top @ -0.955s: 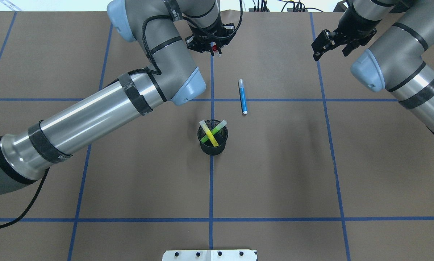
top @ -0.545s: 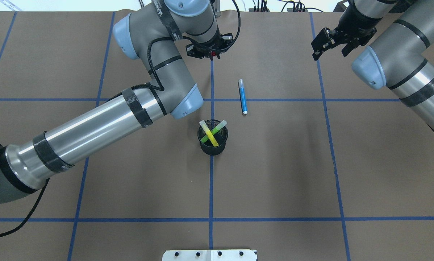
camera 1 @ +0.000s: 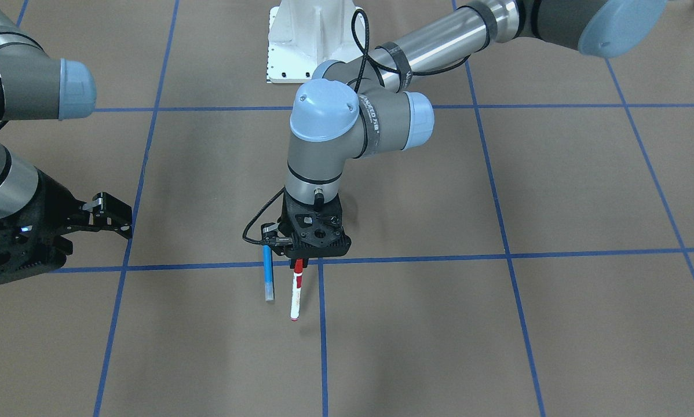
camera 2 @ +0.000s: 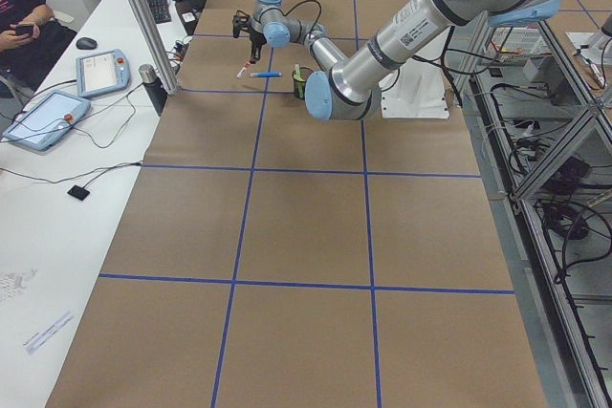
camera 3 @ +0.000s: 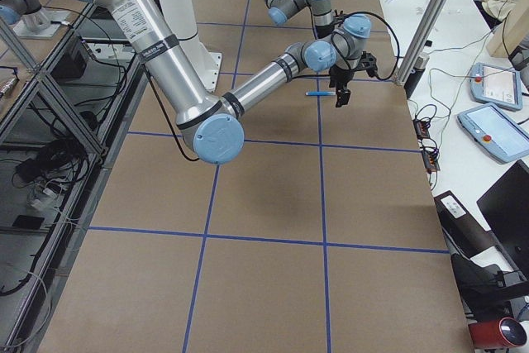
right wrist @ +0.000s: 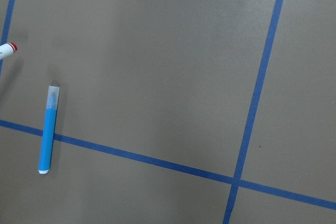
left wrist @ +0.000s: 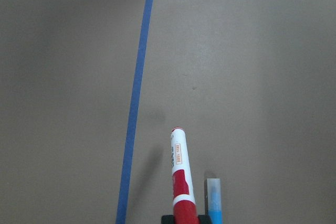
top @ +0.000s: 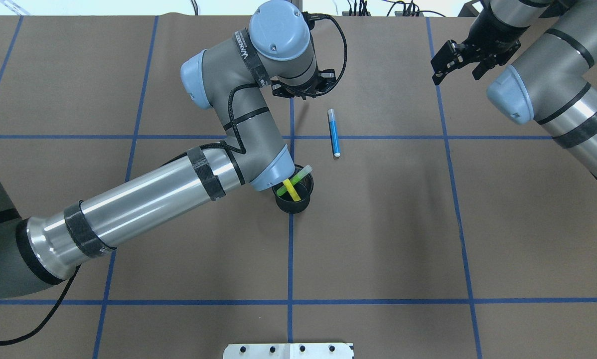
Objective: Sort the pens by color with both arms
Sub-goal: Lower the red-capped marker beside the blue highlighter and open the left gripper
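My left gripper (camera 1: 298,262) is shut on the red cap end of the white-bodied pen (camera 1: 294,292), which hangs tip-down just above the table at the blue centre line. The left wrist view shows this pen (left wrist: 179,179) reaching forward from the jaws. The blue pen (top: 334,133) lies flat on the table right beside it, also seen as the blue pen (camera 1: 267,272). The green pen (top: 301,175) and yellow pen (top: 292,189) stand crossed in the black mesh cup (top: 296,203), partly under my left elbow. My right gripper (top: 455,74) hovers open and empty at the far right.
Blue tape lines divide the brown table into squares. The white base stand (camera 1: 312,35) is at the robot's edge. My left forearm (top: 144,199) lies across the left half of the table. A person (camera 2: 24,16) sits at a side desk with tablets.
My left wrist has swung back toward the robot with the red-capped pen, now hiding the pen from above, and the elbow has moved over the cup's rim. The right gripper has barely shifted.
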